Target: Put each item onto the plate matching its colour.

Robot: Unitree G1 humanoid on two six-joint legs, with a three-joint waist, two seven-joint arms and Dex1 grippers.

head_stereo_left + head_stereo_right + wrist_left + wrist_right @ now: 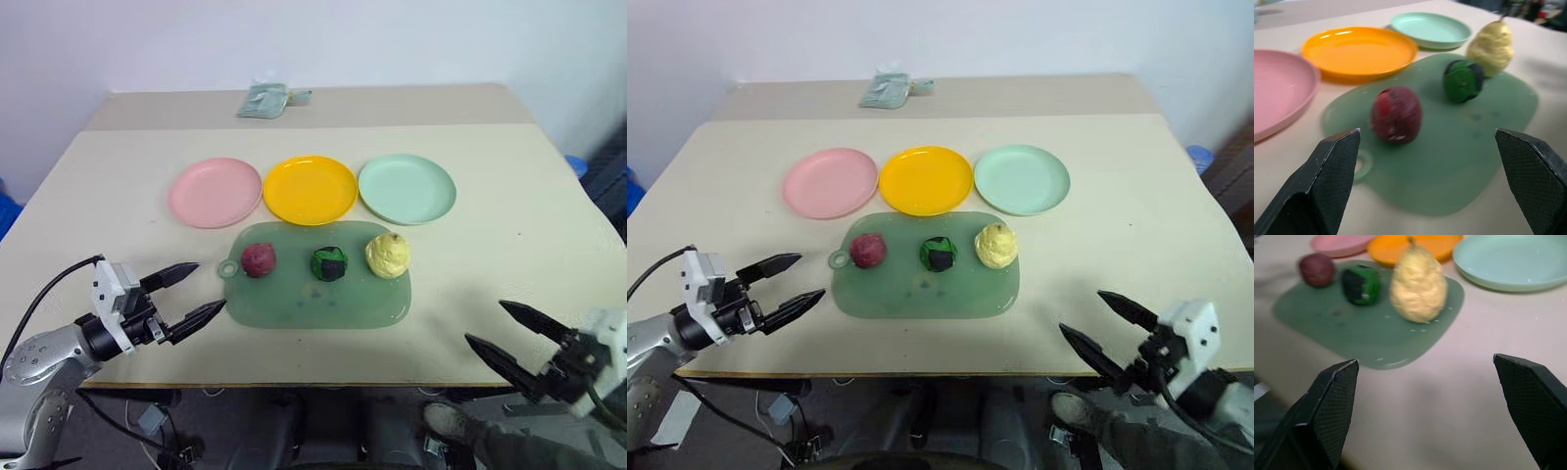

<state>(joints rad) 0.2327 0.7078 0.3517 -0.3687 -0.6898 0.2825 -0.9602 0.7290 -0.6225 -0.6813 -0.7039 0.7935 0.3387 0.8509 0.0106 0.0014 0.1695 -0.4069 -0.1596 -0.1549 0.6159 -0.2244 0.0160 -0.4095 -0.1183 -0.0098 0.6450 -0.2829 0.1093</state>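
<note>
Hovering over the near left edge of the desk (509,196), the left pincer (191,291) has its two black fingers spread wide, holding nothing and touching nothing; its tips point toward the handle end of the translucent green mat (313,304). The right pincer (505,327) hangs at the near right edge, gaping just as wide and empty, well apart from the mat. On the mat, in a row from left to right, rest the maroon ball (259,259), the green-and-black ball (329,263) and the pale yellow ball (388,256), which looks somewhat pear-shaped in the right wrist view, though blur makes that uncertain. Just beyond the mat, toward the far edge, three plates sit in a row: the pink plate (215,192), the yellow plate (311,189) and the mint green plate (407,188), all bare. A small grey-green packet (265,100) lies at the far edge.
</note>
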